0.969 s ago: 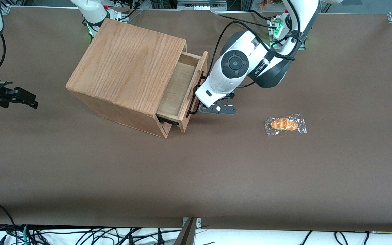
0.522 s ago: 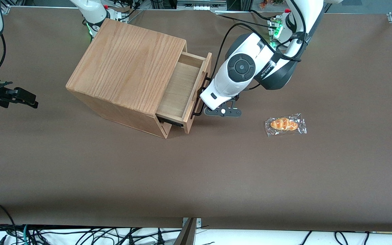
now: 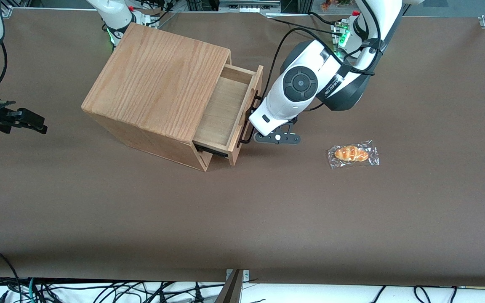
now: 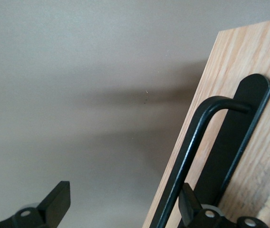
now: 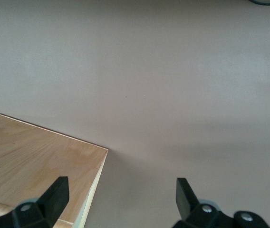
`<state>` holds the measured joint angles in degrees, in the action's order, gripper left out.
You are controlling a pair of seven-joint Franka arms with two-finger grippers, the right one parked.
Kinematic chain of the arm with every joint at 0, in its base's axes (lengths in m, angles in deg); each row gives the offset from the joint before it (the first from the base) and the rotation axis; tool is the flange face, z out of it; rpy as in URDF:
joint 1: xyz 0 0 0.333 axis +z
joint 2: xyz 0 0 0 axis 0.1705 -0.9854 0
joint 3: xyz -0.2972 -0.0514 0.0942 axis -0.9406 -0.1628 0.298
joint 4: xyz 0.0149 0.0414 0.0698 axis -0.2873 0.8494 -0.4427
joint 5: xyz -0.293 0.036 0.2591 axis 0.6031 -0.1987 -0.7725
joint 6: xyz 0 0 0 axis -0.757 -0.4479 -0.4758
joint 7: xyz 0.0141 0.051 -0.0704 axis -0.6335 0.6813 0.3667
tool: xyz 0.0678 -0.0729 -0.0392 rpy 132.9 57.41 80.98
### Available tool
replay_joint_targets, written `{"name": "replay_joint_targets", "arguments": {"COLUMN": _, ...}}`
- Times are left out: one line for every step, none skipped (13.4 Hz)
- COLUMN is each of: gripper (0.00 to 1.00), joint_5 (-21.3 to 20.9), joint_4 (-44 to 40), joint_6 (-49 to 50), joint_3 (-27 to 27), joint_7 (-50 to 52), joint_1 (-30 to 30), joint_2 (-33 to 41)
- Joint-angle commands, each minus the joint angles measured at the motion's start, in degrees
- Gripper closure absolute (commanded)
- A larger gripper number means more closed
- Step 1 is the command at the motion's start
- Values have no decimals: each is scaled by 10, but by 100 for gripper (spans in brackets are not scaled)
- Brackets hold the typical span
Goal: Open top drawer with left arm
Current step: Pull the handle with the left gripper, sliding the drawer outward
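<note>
The drawer (image 3: 225, 111), upper centre of the front frame, stands pulled partway out of the cabinet (image 3: 158, 86). It is shallow, of pale wood, its bare floor showing. A thin black handle (image 4: 192, 156) runs along its front panel, bent at the end into a flat black mounting plate. The cabinet is a light oak box set at an angle on the table (image 3: 242, 210). The table's brown covering fills nearly the whole frame, with cables and metal framing along its top and bottom edges. The arm (image 3: 305, 88) reaches down in front of the drawer. Its gripper (image 4: 120, 209) is spread wide, one finger (image 4: 189, 209) against the handle. A wrapped pastry (image 3: 352, 154) lies right of centre, well apart.
</note>
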<state>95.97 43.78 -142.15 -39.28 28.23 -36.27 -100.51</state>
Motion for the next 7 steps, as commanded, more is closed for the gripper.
{"name": "replay_joint_targets", "arguments": {"gripper": 0, "joint_5": -17, "joint_4": 8, "joint_6": 15, "joint_3": -1, "joint_7": -23, "joint_1": 16, "joint_2": 17}}
{"name": "replay_joint_targets", "arguments": {"gripper": 0, "joint_5": -17, "joint_4": 8, "joint_6": 17, "joint_3": -2, "joint_7": -22, "joint_1": 15, "joint_2": 18}}
{"name": "replay_joint_targets", "arguments": {"gripper": 0, "joint_5": -17, "joint_4": 7, "joint_6": 17, "joint_3": -1, "joint_7": -23, "joint_1": 16, "joint_2": 18}}
{"name": "replay_joint_targets", "arguments": {"gripper": 0, "joint_5": -17, "joint_4": 8, "joint_6": 17, "joint_3": -1, "joint_7": -23, "joint_1": 16, "joint_2": 17}}
{"name": "replay_joint_targets", "arguments": {"gripper": 0, "joint_5": -17, "joint_4": 8, "joint_6": 17, "joint_3": -1, "joint_7": -23, "joint_1": 16, "joint_2": 18}}
{"name": "replay_joint_targets", "arguments": {"gripper": 0, "joint_5": -17, "joint_4": 8, "joint_6": 22, "joint_3": -2, "joint_7": -21, "joint_1": 16, "joint_2": 20}}
{"name": "replay_joint_targets", "arguments": {"gripper": 0, "joint_5": -16, "joint_4": 4, "joint_6": 39, "joint_3": -2, "joint_7": -16, "joint_1": 15, "joint_2": 29}}
